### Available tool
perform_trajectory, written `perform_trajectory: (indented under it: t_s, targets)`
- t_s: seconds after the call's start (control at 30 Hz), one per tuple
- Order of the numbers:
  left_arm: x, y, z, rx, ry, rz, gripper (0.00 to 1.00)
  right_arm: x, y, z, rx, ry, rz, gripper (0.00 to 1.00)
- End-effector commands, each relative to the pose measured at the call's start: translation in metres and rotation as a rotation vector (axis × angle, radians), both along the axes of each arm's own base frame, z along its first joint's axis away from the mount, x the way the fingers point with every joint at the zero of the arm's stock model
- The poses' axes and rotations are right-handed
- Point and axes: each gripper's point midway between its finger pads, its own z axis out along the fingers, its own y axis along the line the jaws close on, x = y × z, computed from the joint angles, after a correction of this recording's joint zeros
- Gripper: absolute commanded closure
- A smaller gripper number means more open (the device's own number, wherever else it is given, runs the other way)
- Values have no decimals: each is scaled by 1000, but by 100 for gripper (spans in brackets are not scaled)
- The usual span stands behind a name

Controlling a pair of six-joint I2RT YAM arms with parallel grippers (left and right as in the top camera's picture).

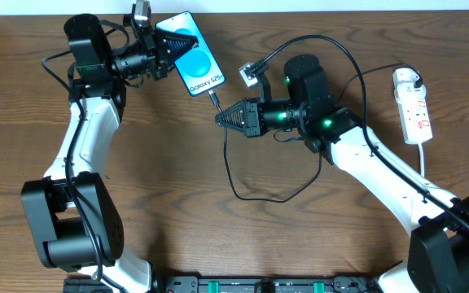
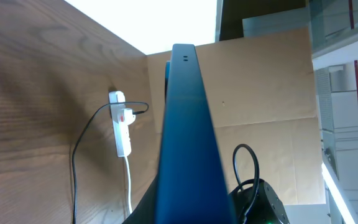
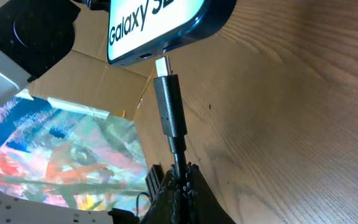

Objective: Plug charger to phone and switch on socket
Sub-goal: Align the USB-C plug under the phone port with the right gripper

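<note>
Right gripper [image 3: 178, 179] is pinched shut on the charger [image 3: 169, 106] cable just behind the black connector, and the metal tip sits right at the port in the bottom edge of the phone [image 3: 160, 25], though it's not in yet. Left gripper [image 1: 168, 47] is clamped on the phone's other end. Way over on the right side of the table [image 1: 316, 236], the socket [image 1: 412, 104] lies well apart from both, charger's white plug in it.
</note>
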Motion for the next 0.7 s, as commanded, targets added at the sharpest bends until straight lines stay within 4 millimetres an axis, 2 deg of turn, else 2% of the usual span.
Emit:
perform_trajectory:
  t_s: [0.0,0.67]
  targets:
    - [-2,-3,8,8,-45,-18,93,-5,0,11,16,-13,9,99]
    - [-2,-3,8,16,-66,-19,93,-4,0,11,17,-16,7,99]
